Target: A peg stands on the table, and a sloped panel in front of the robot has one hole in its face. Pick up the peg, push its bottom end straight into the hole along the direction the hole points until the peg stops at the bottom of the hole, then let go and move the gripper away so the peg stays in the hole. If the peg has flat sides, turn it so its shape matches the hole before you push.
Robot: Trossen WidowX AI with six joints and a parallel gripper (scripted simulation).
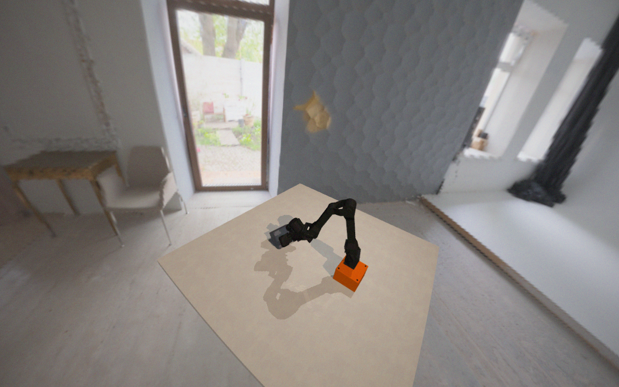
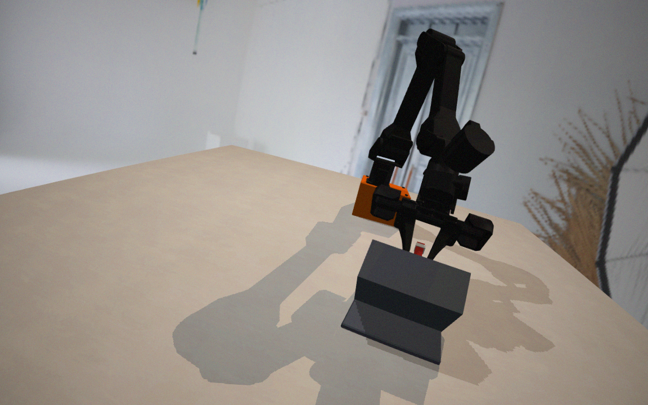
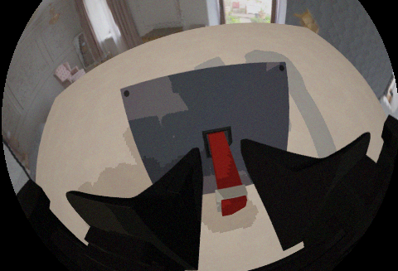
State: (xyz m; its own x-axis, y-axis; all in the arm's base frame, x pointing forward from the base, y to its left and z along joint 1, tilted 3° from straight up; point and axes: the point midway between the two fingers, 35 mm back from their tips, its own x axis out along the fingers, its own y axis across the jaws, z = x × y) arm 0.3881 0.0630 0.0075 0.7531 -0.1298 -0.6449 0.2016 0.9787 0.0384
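Observation:
The red flat-sided peg (image 3: 225, 163) (image 2: 419, 248) has a pale band near its top. In the wrist view its far end is inside the dark outline of the hole (image 3: 208, 150); dark gaps show on both sides, and its depth is hidden. The grey sloped panel (image 3: 249, 97) (image 2: 412, 277) (image 1: 275, 233) faces the robot. My gripper (image 3: 220, 150) (image 2: 419, 254) is open around the peg, with a gap between the peg and each finger. The fingertips are close to the panel's face, partly hidden behind its upper edge in the exterior view.
The panel's flat foot (image 2: 396, 329) extends behind it on the beige table (image 2: 190, 226) (image 1: 350, 336). The orange arm base (image 1: 350, 275) (image 2: 367, 201) stands on the table, and the black arm arches over from it. Arm shadows fall across the panel and table.

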